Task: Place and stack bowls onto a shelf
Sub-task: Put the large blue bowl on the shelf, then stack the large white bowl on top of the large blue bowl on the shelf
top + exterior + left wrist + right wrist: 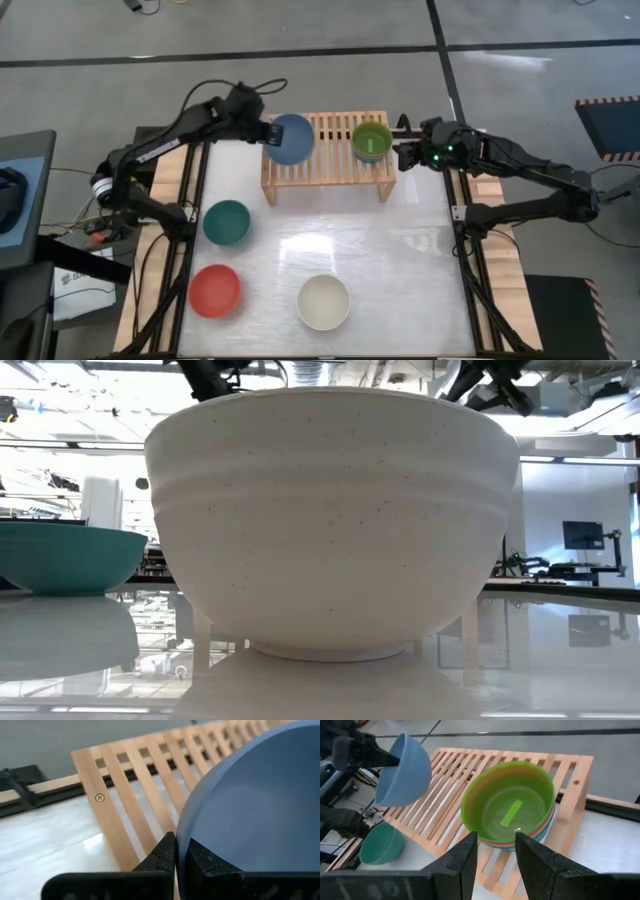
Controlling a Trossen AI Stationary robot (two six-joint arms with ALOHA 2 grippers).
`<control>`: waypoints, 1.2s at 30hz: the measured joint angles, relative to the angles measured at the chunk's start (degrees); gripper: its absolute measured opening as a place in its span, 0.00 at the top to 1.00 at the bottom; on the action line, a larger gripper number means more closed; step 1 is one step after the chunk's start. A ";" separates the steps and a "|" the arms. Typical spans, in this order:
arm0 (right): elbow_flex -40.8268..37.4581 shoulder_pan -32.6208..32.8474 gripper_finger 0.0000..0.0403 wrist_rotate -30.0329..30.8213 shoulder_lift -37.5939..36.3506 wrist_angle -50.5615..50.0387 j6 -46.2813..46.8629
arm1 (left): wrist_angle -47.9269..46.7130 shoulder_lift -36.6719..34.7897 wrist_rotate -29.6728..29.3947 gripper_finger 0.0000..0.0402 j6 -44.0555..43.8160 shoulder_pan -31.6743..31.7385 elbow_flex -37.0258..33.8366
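Note:
My left gripper [179,862] is shut on the slate blue bowl [290,138] above the left part of the light-wood shelf [330,165]. The right wrist view shows this blue bowl [402,767] in the air and tilted. A lime green bowl [371,140] rests nested on top of a stack of other bowls on the shelf's right end. In the right wrist view, yellow, red-orange and cyan rims show under the green bowl [510,807]. My right gripper [495,857] is open, level, just off the stack's right side, touching nothing. My left gripper pinches the slate blue bowl's rim [181,842] on the side toward the table's left, with one finger [162,855] on each face of the wall. The fingers come from the table's left. The bowl is lifted clear of the shelf's slats and tilted.
On the table in front of the shelf stand a dark teal bowl [227,221], a red-orange bowl [215,290] and a cream-white bowl [323,302]. The cream-white bowl [330,520] fills the low view. The slats between the blue bowl and the green stack are bare.

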 joint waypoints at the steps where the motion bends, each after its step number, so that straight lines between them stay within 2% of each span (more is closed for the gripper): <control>1: -0.01 0.53 0.61 0.48 0.00 -0.27 0.43 | -1.85 1.39 -0.16 1.00 1.05 0.00 1.74; 6: -0.01 3.13 0.61 2.92 0.00 -1.95 2.84 | -5.50 7.06 -0.42 0.99 3.33 0.06 7.63; 11: -0.01 5.65 0.61 5.11 0.00 -3.88 4.88 | -5.99 9.35 -0.52 0.90 3.68 0.04 9.94; 18: -0.03 8.54 0.61 8.04 0.00 -6.25 7.57 | -8.00 6.97 -5.39 0.69 6.93 -0.08 12.28; 23: -0.03 10.16 0.61 10.14 0.00 -7.03 8.89 | -11.81 1.56 -12.40 0.61 8.13 -1.42 11.97; 28: -0.03 10.95 0.61 10.88 0.00 -6.95 9.50 | -18.64 -5.47 -18.22 0.61 4.20 -4.40 8.29; 31: -0.02 10.93 0.61 10.93 0.00 -6.18 9.51 | -19.77 -10.39 -20.22 0.61 0.42 -7.58 2.69; 36: -0.02 11.11 0.61 10.08 0.00 -2.87 8.63 | -17.62 -18.09 -20.19 0.61 -5.82 -12.90 -8.32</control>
